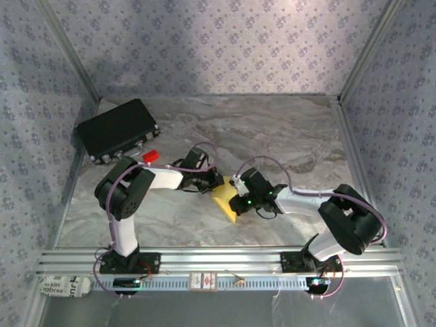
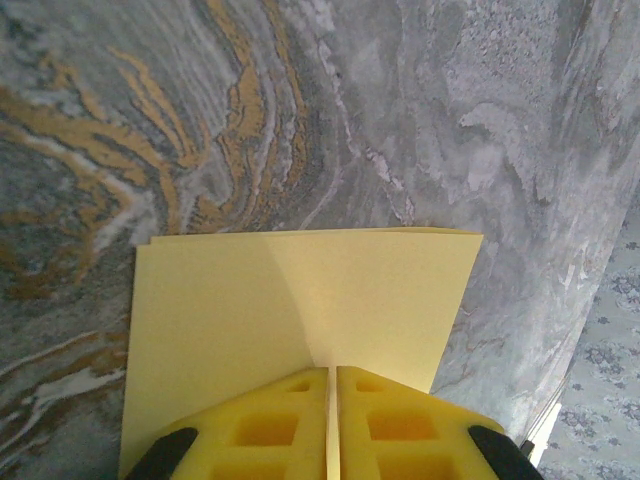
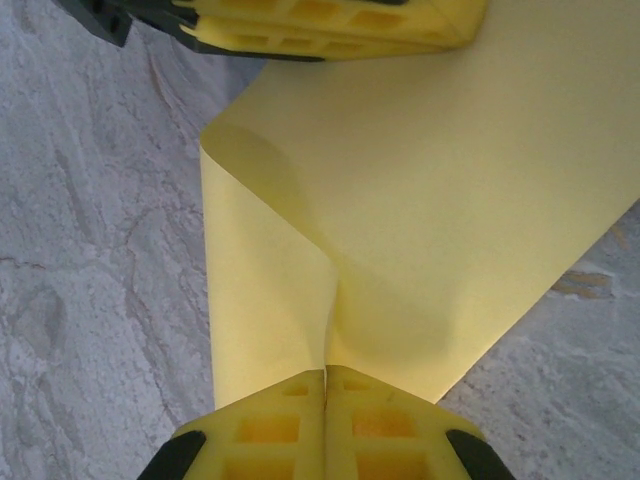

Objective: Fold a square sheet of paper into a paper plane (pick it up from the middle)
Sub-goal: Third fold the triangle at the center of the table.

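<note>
Two grippers clamp the sheet of paper [image 1: 224, 198]. The left gripper [image 2: 332, 375] is pinched tight on one edge and the right gripper [image 3: 326, 372] on the opposite edge. The sheet is doubled over, with a soft bend rising from the right pinch. It sits right of the black case [image 1: 116, 129] and nearer. A red block [image 1: 150, 156] lies just beside the case's near corner. The bare table [image 1: 293, 136] lies open right of the case.

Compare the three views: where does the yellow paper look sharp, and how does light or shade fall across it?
Top external: even, soft light; the square sheet of paper is small, with little detail. Left wrist: paper crisp, paler right of its fold; left fingers cropped at the bottom edge. Right wrist: soft shading in the paper's curl above the right fingers.
</note>
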Robot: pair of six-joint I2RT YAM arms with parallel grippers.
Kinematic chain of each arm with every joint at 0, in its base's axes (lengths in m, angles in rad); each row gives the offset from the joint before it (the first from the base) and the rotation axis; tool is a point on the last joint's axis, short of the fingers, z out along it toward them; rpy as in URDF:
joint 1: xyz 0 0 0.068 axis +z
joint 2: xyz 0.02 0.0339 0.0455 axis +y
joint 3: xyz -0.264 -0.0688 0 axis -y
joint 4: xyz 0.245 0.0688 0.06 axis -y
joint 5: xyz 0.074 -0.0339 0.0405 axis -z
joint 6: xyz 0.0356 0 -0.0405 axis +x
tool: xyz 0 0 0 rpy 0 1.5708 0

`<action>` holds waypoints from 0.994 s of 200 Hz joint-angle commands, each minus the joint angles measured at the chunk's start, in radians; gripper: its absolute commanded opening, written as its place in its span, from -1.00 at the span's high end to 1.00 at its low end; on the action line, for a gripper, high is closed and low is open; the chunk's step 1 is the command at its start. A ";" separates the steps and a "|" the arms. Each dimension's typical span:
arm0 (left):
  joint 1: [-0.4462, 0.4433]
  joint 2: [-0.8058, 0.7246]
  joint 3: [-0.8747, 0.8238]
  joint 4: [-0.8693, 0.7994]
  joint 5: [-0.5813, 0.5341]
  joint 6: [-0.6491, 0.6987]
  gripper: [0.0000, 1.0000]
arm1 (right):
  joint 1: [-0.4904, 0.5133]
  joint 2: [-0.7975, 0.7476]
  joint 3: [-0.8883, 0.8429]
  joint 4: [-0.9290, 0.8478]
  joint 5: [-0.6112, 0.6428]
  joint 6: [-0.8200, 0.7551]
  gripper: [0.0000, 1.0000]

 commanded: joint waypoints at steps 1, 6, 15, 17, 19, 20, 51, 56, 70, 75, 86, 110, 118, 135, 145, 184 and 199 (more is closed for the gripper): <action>-0.005 0.005 -0.030 -0.044 -0.009 0.000 0.79 | -0.004 0.012 -0.004 -0.014 0.025 0.022 1.00; -0.004 0.005 -0.031 -0.044 -0.009 0.000 0.79 | -0.004 0.014 -0.004 -0.016 0.027 0.022 1.00; -0.005 0.005 -0.032 -0.042 -0.009 -0.001 0.79 | -0.004 0.019 -0.004 -0.016 0.029 0.023 1.00; -0.005 0.005 -0.033 -0.041 -0.009 -0.001 0.79 | -0.004 0.020 -0.006 -0.016 0.030 0.023 1.00; -0.004 0.005 -0.033 -0.041 -0.009 -0.001 0.79 | -0.004 0.020 -0.006 -0.016 0.032 0.024 1.00; -0.004 0.004 -0.034 -0.041 -0.009 -0.001 0.79 | -0.005 0.020 -0.005 -0.016 0.032 0.024 1.00; -0.004 0.005 -0.034 -0.040 -0.009 -0.001 0.79 | -0.004 0.031 -0.002 -0.013 0.035 0.027 1.00; -0.004 0.004 -0.034 -0.040 -0.009 -0.001 0.79 | -0.005 0.033 -0.002 -0.013 0.037 0.027 1.00; -0.004 0.007 -0.033 -0.040 -0.010 -0.003 0.79 | -0.005 0.038 0.000 -0.013 0.037 0.029 1.00; -0.005 0.006 -0.032 -0.040 -0.010 -0.003 0.79 | -0.004 0.038 0.001 -0.014 0.035 0.029 1.00; -0.005 0.006 -0.032 -0.040 -0.009 -0.002 0.79 | -0.004 0.040 0.001 -0.014 0.035 0.030 1.00; -0.005 0.007 -0.032 -0.040 -0.009 -0.003 0.79 | -0.003 0.040 -0.002 -0.016 0.036 0.032 1.00; -0.004 0.008 -0.031 -0.040 -0.009 -0.003 0.79 | -0.004 0.041 -0.003 -0.017 0.036 0.032 1.00; -0.004 0.006 -0.032 -0.039 -0.010 -0.002 0.79 | -0.004 0.039 -0.002 -0.019 0.037 0.032 1.00; -0.004 0.005 -0.032 -0.039 -0.009 -0.003 0.79 | -0.004 0.037 -0.003 -0.019 0.037 0.030 1.00; -0.004 0.005 -0.027 -0.041 -0.009 -0.001 0.79 | -0.003 0.033 0.002 -0.017 0.034 0.030 1.00; -0.004 0.005 -0.027 -0.041 -0.009 -0.003 0.79 | -0.004 0.025 -0.001 -0.014 0.031 0.030 1.00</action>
